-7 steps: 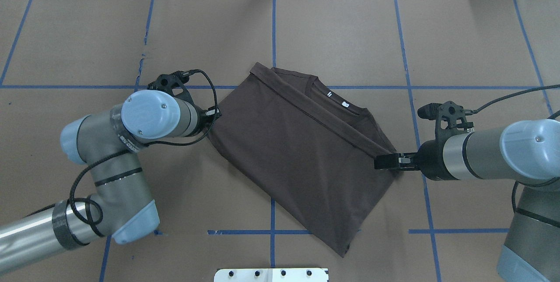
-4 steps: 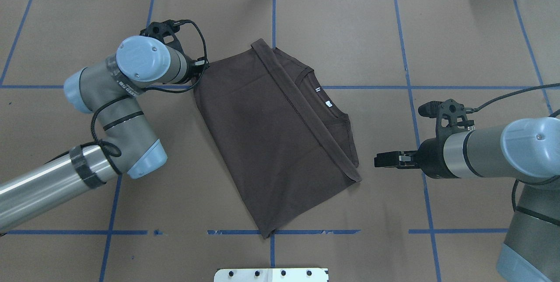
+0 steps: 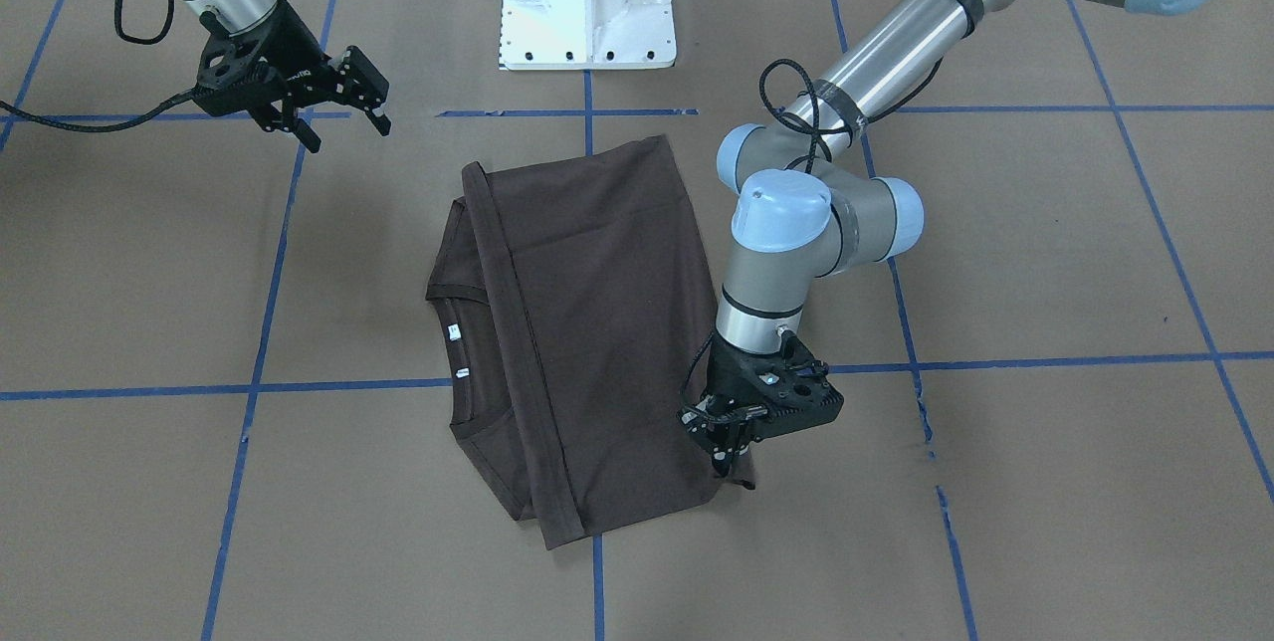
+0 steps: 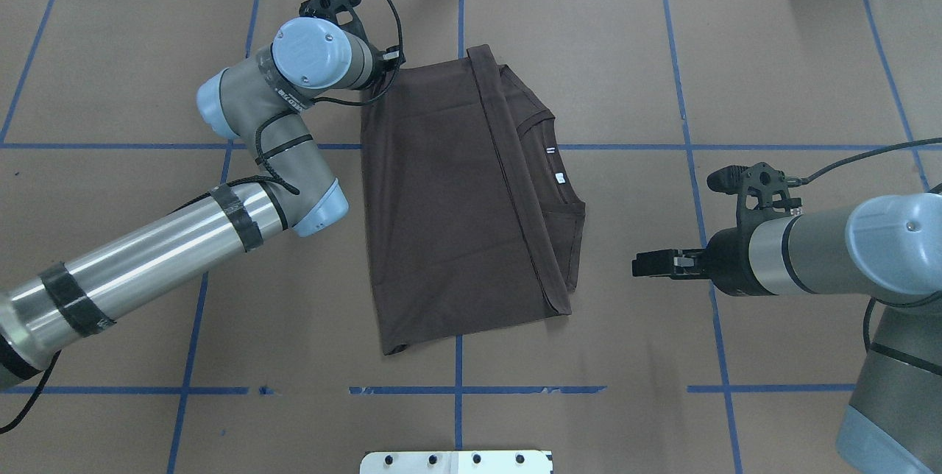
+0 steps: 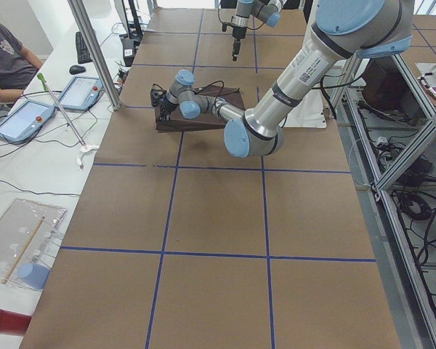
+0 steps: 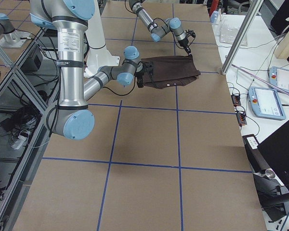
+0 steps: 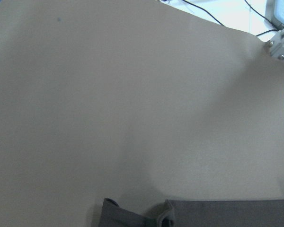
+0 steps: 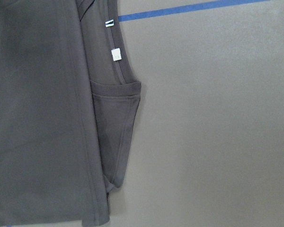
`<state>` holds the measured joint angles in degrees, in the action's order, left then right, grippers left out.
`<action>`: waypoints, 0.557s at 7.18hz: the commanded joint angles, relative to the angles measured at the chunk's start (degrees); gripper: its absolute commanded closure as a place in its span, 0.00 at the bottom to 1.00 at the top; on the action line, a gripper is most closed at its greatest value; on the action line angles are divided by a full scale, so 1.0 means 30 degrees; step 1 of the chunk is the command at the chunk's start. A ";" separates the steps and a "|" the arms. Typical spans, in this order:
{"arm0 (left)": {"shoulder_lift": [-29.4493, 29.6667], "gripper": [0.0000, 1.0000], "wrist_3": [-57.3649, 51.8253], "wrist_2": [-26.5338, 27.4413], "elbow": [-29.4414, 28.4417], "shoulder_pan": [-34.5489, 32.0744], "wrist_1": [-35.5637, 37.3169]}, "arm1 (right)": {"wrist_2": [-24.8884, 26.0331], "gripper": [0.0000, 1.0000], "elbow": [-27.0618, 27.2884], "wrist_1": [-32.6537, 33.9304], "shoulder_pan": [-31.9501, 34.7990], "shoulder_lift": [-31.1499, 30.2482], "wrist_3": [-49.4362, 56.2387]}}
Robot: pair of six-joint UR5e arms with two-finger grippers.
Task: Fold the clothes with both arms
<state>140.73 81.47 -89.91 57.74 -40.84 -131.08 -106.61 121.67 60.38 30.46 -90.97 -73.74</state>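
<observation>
brown paper-covered table (image 4: 773, 54), folded dark brown t-shirt (image 4: 441, 202) lying flat on it, left gripper (image 3: 729, 454) pinched on one shirt corner, right gripper (image 3: 346, 128) spread wide, well apart from the shirt

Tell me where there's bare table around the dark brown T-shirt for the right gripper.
Bare brown paper lies between the dark brown T-shirt and the open black right gripper, and between its near edge and the white pedestal base. Crowded: its far-left corner, gripped by the black left gripper.
</observation>
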 commanded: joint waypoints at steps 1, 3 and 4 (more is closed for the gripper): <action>0.1541 1.00 -0.0437 0.0872 -0.2656 0.0018 -0.2410 | 0.0001 0.00 0.0019 0.0001 0.0072 0.0029 0.0000; 0.1928 0.17 -0.0673 0.1139 -0.3397 -0.0040 -0.2535 | 0.0001 0.00 0.0048 0.0001 0.0131 0.0000 0.0000; 0.1869 0.00 -0.2066 0.1112 -0.3397 -0.0301 -0.2507 | 0.0001 0.00 0.0019 0.0030 0.0131 0.0000 0.0000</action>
<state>146.25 78.59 -86.79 48.04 -41.09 -138.41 -106.61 121.78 60.40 30.81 -90.95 -73.74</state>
